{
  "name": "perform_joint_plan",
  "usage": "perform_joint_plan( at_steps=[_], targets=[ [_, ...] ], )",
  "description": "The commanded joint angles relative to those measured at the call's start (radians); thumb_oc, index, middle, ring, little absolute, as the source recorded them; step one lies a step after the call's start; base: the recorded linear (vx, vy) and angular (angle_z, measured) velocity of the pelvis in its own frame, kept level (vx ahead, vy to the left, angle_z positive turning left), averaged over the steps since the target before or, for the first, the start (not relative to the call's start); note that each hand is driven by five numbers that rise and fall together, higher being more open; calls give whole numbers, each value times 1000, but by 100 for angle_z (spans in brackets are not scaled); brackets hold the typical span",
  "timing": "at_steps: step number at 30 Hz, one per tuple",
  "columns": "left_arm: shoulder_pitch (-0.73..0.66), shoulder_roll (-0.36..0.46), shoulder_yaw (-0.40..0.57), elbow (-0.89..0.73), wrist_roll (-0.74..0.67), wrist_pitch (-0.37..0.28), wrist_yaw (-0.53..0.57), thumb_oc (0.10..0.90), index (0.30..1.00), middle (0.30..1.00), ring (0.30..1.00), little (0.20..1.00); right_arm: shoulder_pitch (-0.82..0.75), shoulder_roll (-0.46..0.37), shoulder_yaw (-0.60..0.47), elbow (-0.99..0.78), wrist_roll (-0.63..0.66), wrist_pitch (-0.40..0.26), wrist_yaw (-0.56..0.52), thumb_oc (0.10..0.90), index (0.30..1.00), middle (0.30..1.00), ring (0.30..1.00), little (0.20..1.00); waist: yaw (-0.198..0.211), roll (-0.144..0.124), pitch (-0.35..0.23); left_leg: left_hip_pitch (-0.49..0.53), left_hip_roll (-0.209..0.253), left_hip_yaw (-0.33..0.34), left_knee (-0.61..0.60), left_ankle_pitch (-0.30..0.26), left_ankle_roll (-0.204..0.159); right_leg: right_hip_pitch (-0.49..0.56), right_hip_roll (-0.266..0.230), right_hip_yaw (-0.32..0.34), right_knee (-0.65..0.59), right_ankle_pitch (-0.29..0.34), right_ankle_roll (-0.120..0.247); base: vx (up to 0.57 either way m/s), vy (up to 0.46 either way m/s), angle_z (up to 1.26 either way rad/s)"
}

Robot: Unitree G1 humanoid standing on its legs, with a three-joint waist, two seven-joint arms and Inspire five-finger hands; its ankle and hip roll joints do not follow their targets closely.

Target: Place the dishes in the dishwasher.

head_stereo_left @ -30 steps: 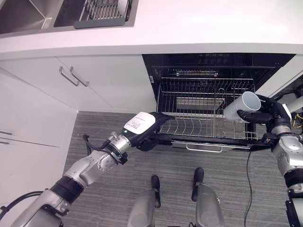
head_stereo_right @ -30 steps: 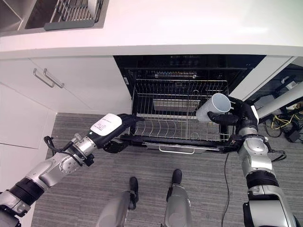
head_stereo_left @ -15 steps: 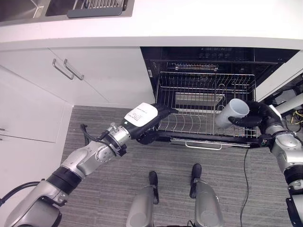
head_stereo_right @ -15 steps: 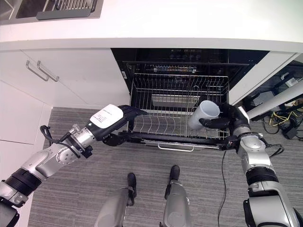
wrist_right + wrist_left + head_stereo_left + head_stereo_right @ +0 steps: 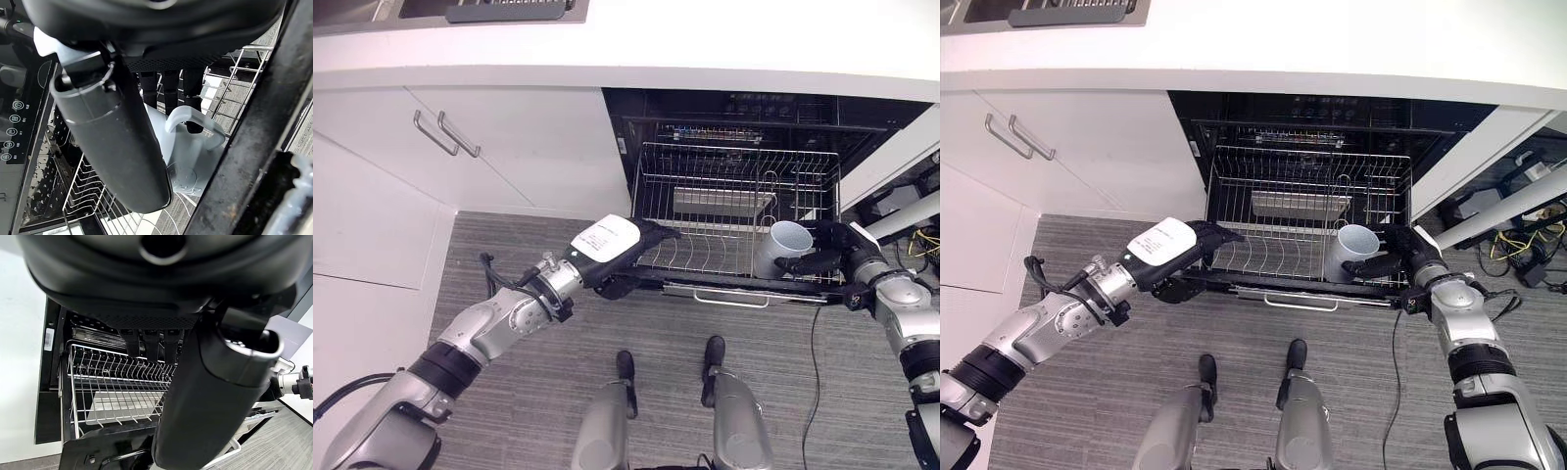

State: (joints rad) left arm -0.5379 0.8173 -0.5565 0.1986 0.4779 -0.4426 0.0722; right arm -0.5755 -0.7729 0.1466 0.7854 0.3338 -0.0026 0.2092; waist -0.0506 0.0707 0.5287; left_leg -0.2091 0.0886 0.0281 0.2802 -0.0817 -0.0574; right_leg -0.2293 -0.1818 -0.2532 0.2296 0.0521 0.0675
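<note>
Floor: a grey striped floor lay in front of the cupboards, nearest to me.

Left hand: the left hand reached over the front left corner of the rack. It had a white cover on its back. Its fingers were straight and close together, pointing into the dishwasher. They held nothing.

Right hand: the right hand was at the front right corner of the rack. Its fingers and thumb were curled round the mug, with the fingers by the handle.

Mug: the white mug was the dish to put away. It was low in the rack, at the front right, with its open mouth facing up and a bit to the side. I could not tell if it was touching the wires yet.

Rack: the wire rack was pulled out of the dishwasher. A grey tray lay flat near the back of it.

Dishwasher: the dishwasher was open and dark inside, under the surface.

Cupboards: white cupboards with metal handles stood to the left of the dishwasher.

Surface: the white surface ran along the top, farthest away. A dark drying rack sat at its far left edge.
</note>
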Motion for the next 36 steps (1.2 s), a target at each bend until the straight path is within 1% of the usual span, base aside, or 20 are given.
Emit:
perform_joint_plan(
  at_steps=[1,3,5,7,12,16,22,24,26,27,28,29,30,32,36],
  targets=[
    [-65,40,56,-52,-32,-72,31,800,900,900,900,900,-54,-33,45,-59,-63,-12,19,800,900,900,900,900,8,-17,-44,-26,26,113,20,-50,22,28,21,36,70,-173,29,0,0,0],
    [-73,41,52,-53,-39,-66,24,800,900,900,900,900,-66,-38,48,-33,-74,-22,-19,800,900,900,900,900,8,-16,-43,-24,26,114,20,-52,22,30,19,35,70,-173,30,0,0,0],
    [-79,39,48,-51,-43,-64,18,800,900,900,900,900,-77,-37,44,-26,-79,-35,-81,800,900,900,900,900,8,-15,-41,-23,25,115,20,-52,22,29,19,37,70,-172,31,0,0,0],
    [-73,37,51,-56,-42,-60,17,800,900,900,900,900,-77,-31,23,-37,-102,-77,-165,800,900,900,900,900,7,-11,-41,-24,22,116,20,-54,24,27,17,39,70,-173,33,0,0,0],
    [-65,24,53,-64,-39,-45,17,800,900,900,900,900,-82,-27,3,-78,-166,-158,-282,800,900,900,900,900,2,-2,-41,-28,19,117,20,-56,24,23,16,43,70,-175,33,0,0,0],
    [-50,17,58,-68,-30,-49,18,800,900,900,900,900,-76,-24,-12,-121,-170,-155,-312,800,900,900,900,900,-1,4,-43,-29,16,116,20,-60,24,22,15,44,70,-178,34,0,0,0],
    [-34,11,60,-84,-24,-42,16,800,900,900,900,900,-62,-23,-34,-139,-152,-183,-337,800,900,900,900,900,-6,13,-42,-28,13,115,20,-63,24,24,15,48,70,-183,30,-11,5,-1],
    [-22,7,67,-100,-19,-34,10,800,900,900,900,900,-55,-17,-43,-150,-107,-201,-359,800,900,900,900,900,-7,16,-43,-24,14,116,20,-64,24,27,15,47,70,-185,27,-6,10,-2],
    [0,2,78,-102,-8,-30,22,800,900,900,900,900,-30,6,-79,-192,-16,-225,-381,800,900,900,900,900,-13,20,-50,-24,16,119,20,-64,24,26,18,48,70,-185,25,-21,42,-6],
    [16,-1,87,-109,1,-22,28,800,900,900,900,900,-6,26,-101,-225,32,-231,-389,800,900,900,900,900,-17,21,-55,-20,18,121,20,-68,23,30,20,49,70,-190,25,-7,47,-4],
    [58,-11,106,-114,33,-15,44,800,900,900,900,900,62,72,-139,-301,76,-225,-389,800,900,900,900,900,-23,20,-68,-14,22,126,20,-77,25,40,22,45,70,-197,28,8,32,-2],
    [72,-16,112,-116,46,-12,48,800,900,900,900,900,89,91,-148,-330,85,-228,-393,800,900,900,900,900,-26,19,-74,-12,23,129,20,-80,25,45,23,44,70,-200,29,0,0,0],
    [106,-28,125,-117,77,-7,57,800,900,900,900,900,148,129,-161,-378,107,-243,-391,800,900,900,900,900,-32,15,-89,1,26,136,20,-91,26,64,25,41,70,-213,33,0,0,0],
    [140,-34,133,-111,98,0,71,800,900,900,900,900,208,169,-169,-431,139,-264,-393,800,900,900,900,900,-41,12,-109,11,31,144,20,-96,26,79,26,40,70,-219,35,23,6,-4],
    [202,-58,150,-88,134,-2,105,800,900,900,900,900,304,233,-180,-515,218,-309,-366,800,900,900,900,900,-57,8,-151,32,36,156,20,-102,25,107,30,45,70,-230,38,18,26,-7]
  ],
)
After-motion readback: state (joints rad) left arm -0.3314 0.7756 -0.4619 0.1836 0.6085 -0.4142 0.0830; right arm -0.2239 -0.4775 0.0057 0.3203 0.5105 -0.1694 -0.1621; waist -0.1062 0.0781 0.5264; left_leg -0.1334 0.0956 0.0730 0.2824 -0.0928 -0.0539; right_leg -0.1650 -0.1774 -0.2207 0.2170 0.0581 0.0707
